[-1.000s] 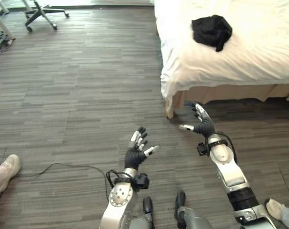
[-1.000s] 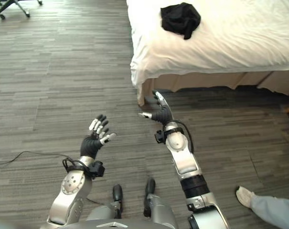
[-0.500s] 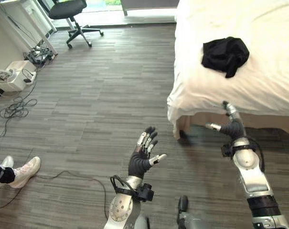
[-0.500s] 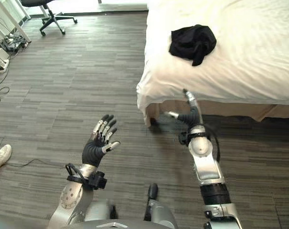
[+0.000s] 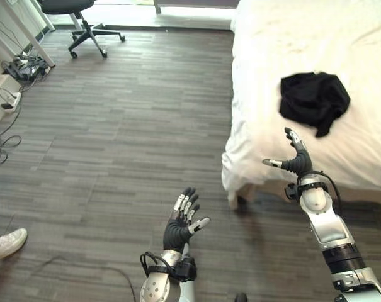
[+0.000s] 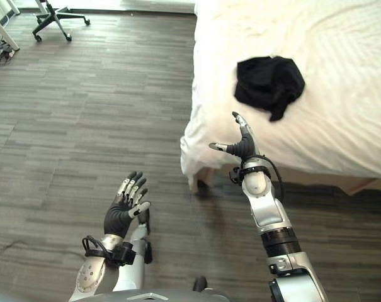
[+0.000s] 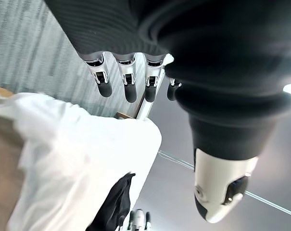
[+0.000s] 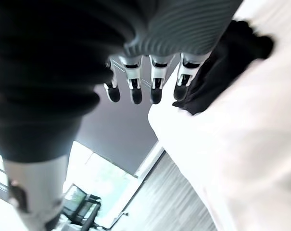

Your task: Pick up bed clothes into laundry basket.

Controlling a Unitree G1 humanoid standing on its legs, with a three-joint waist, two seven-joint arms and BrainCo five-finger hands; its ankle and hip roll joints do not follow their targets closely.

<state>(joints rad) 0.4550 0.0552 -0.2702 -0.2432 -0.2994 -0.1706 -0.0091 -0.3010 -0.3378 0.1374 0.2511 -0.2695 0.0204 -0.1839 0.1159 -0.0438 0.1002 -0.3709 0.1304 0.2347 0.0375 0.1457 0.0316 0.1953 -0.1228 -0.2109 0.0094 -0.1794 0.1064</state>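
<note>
Right hand [image 5: 295, 162] open, empty, at bed [image 5: 266, 75] edge. Black garment [image 5: 314, 100] lies on the sheet just ahead, slightly right. Left hand [image 5: 181, 226] open, far back; right is nearer.

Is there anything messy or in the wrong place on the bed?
Yes: a crumpled black garment lies in a heap on the white bed, which otherwise looks smooth. The right hand is open, at the bed's edge and short of it. The left hand is open over the floor. No laundry basket is in sight.
</note>
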